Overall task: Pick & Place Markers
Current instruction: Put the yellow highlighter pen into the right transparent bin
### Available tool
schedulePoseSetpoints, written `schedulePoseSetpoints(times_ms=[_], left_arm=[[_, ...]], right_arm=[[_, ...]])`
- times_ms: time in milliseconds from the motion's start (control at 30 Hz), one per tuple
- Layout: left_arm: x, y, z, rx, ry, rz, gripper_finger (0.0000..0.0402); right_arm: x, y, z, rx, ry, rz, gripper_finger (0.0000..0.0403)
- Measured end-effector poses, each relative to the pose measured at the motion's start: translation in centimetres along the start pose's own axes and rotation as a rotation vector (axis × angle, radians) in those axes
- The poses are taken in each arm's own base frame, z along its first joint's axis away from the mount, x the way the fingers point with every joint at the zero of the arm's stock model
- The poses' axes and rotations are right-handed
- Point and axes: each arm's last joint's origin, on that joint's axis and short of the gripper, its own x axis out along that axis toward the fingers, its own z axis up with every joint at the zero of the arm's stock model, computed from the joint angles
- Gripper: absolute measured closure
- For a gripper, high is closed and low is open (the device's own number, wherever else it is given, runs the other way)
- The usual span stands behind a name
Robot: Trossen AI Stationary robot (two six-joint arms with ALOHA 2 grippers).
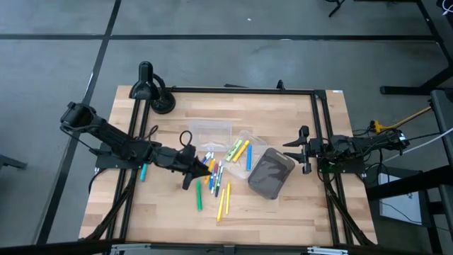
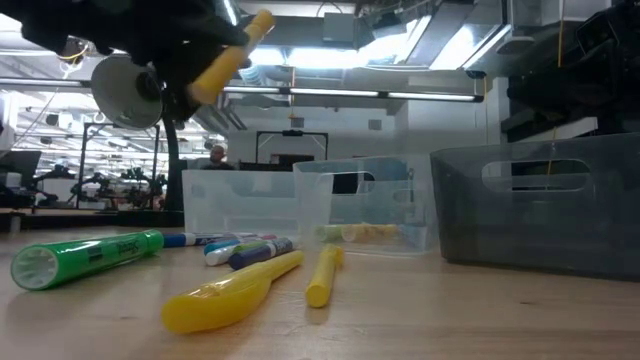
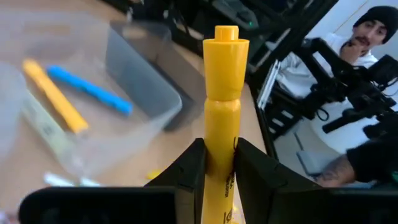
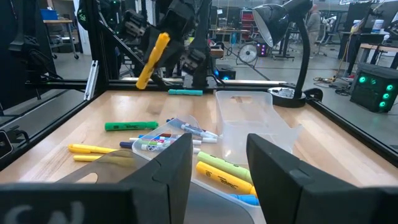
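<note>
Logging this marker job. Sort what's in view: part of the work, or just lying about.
Job:
yellow marker clamped in left gripper
loose markers
markers in clear tray
grey bin

Lying about:
desk lamp
teal marker beside the left arm
right gripper, open, idle

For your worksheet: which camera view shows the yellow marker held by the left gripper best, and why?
The left wrist view: the yellow marker fills the picture, clamped between the left gripper fingers. The low view shows it tilted above the table, the right wrist view small and far off; in the high view it is hardly visible.
</note>
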Motion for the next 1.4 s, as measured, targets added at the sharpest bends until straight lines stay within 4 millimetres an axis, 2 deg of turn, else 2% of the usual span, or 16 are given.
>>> schedulePoseSetpoints(times_ms=[300,533,700,1033,1400], left_arm=[[0.3,0.9,1.5,0.113,-0.09,0.056,0.0338],[0.7,-0.1,3.5,0.262,-0.146,0.061,0.0338],[0.9,-0.7,4.7,0.351,-0.149,0.137,0.0338],[1.1,-1.2,5.8,0.384,-0.074,0.272,0.0338],[1.2,-0.6,6.1,0.389,-0.063,0.3,0.0338]], right_arm=[[0.0,0.0,0.0,0.0,0.0,0.0,0.0251],[0.0,0.0,0.0,0.0,0.0,0.0,0.0251],[0.0,0.0,0.0,0.0,0.0,0.0,0.0251],[0.0,0.0,0.0,0.0,0.0,0.0,0.0251],[0.0,0.0,0.0,0.0,0.0,0.0,0.0251]])
